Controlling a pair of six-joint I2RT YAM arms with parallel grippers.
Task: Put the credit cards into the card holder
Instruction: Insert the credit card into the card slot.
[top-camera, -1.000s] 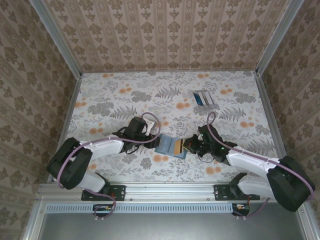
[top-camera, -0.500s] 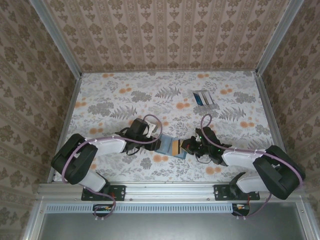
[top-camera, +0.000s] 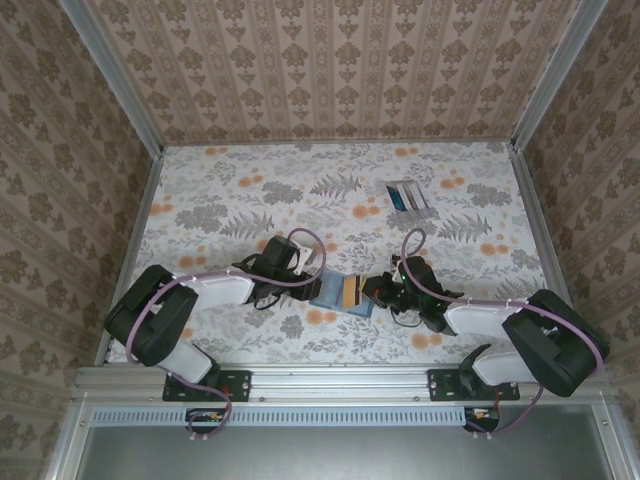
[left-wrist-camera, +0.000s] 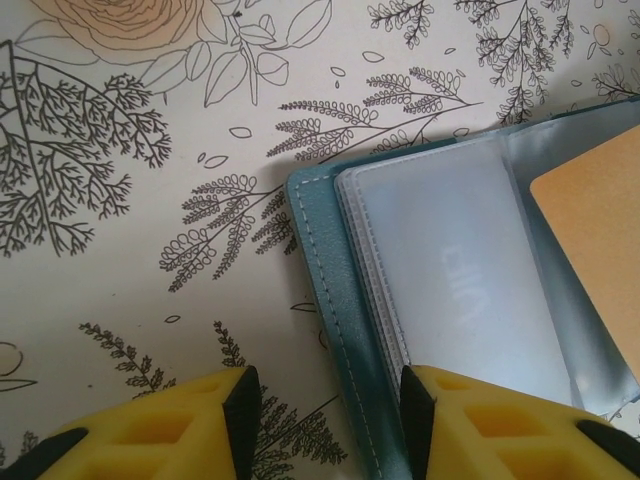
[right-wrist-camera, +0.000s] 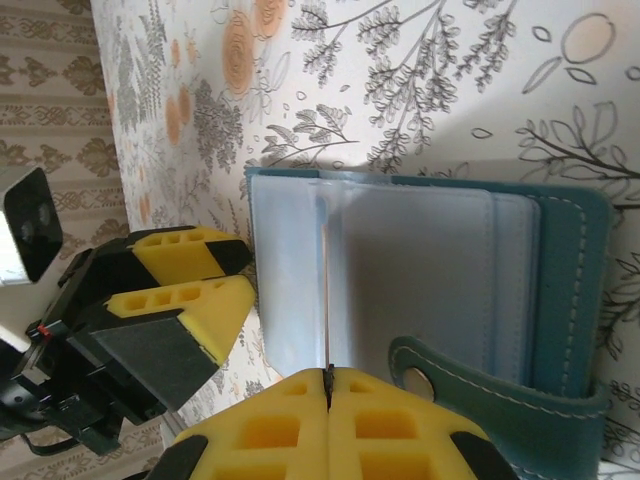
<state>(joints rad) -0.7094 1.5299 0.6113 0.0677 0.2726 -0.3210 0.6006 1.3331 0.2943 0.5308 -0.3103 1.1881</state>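
The teal card holder lies open on the table between the two arms, its clear pockets facing up. My right gripper is shut on an orange credit card, which shows edge-on over the card holder. In the left wrist view the orange card lies at the right-hand pocket; whether it is inside I cannot tell. My left gripper straddles the holder's left edge, jaws apart: one finger over bare table, the other over the clear pocket. Its yellow fingers show in the right wrist view.
A pale slotted card stand with several cards stands at the back right. Patterned walls close in the table on three sides. A metal rail runs along the near edge.
My left gripper has stayed over the holder's left edge and its jaws have narrowed a little. My right gripper has barely moved and still holds the orange card.
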